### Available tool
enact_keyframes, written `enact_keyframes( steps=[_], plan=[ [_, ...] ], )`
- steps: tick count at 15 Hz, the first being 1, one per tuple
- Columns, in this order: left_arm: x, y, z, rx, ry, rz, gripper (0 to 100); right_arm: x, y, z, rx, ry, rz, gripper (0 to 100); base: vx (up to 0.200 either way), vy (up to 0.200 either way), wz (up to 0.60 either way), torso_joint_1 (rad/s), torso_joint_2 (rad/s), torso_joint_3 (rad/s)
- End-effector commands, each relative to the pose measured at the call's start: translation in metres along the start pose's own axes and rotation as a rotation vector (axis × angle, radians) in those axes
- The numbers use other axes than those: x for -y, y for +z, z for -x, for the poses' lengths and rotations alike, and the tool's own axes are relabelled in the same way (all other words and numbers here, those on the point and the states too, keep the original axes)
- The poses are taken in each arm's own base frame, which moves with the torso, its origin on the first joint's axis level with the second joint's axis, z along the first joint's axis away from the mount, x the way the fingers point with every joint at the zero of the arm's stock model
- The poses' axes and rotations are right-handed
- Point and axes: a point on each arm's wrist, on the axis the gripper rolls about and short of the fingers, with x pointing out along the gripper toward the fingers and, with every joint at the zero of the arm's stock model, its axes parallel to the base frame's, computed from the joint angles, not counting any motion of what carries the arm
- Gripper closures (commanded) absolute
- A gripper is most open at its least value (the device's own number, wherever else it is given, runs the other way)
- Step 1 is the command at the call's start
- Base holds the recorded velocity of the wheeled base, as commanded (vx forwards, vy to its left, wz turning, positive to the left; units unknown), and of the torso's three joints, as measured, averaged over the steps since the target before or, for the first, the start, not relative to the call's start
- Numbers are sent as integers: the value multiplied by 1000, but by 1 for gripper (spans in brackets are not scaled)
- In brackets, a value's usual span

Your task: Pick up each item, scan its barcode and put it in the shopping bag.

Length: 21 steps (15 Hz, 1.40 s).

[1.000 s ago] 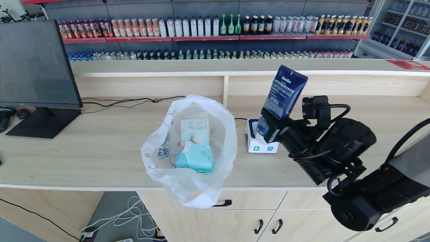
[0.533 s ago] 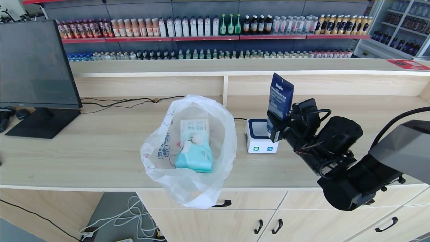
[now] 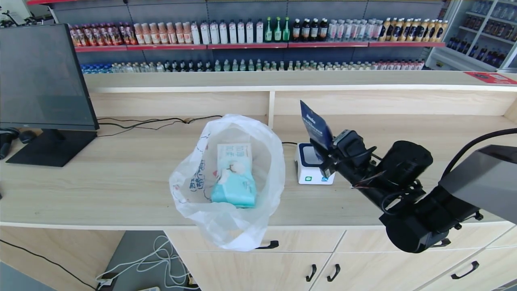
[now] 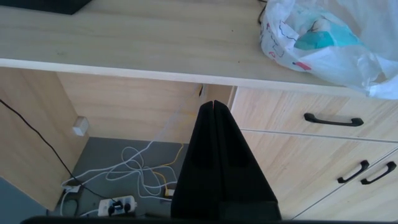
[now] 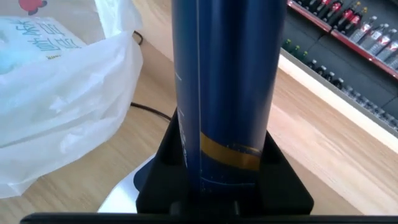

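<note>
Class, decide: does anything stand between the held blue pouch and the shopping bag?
Nothing visible does. The right gripper holds the blue pouch above the scanner; the shopping bag lies open right beside it.

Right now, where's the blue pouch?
Head view, right side: the pouch is held in the right claw, tilted over the white scanner, just right of the bag.
</note>
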Motion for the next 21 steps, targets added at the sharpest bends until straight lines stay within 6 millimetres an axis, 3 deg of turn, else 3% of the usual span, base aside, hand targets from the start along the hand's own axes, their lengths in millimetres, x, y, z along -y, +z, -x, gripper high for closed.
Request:
enact_keyframes(
  steps=[1, 7, 11, 15, 21],
  plan=[
    [0, 0, 0, 0, 0, 2, 100, -3, -2, 3, -4, 24, 31, 100, 0, 0, 0, 0, 0, 0],
    [0, 0, 0, 0, 0, 0, 100, 3, 3, -1, 26, 14, 198, 100, 0, 0, 0, 0, 0, 0],
    [0, 0, 0, 0, 0, 0, 100, -4, -12, 0, -5, 42, 216, 100, 0, 0, 0, 0, 0, 0],
    [0, 0, 0, 0, 0, 2, 100, 3, -26, 8, -17, 77, 300, 100, 0, 0, 0, 0, 0, 0],
    [0, 0, 0, 0, 0, 0, 100, 17, -26, 0, -1, 30, 304, 100, 0, 0, 0, 0, 0, 0]
  ],
)
